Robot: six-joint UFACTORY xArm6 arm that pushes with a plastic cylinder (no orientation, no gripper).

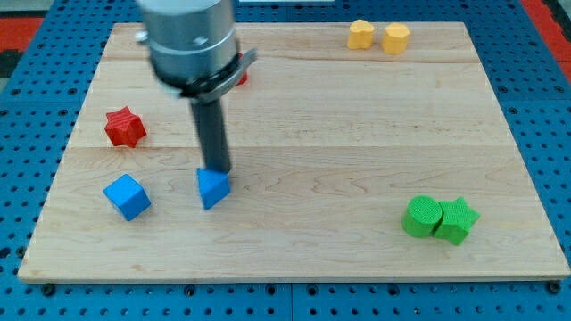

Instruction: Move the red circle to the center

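The red circle (240,77) is mostly hidden behind the arm's grey body near the view's top left; only a red sliver shows at the arm's right side. My tip (215,169) stands at the top edge of a blue triangle block (212,188), touching or nearly touching it, well below the red circle.
A red star (124,127) lies at the left. A blue cube (127,196) sits left of the blue triangle. A yellow block (360,34) and a yellow hexagon (396,37) are at the top right. A green cylinder (421,217) and a green star (456,219) touch at the bottom right.
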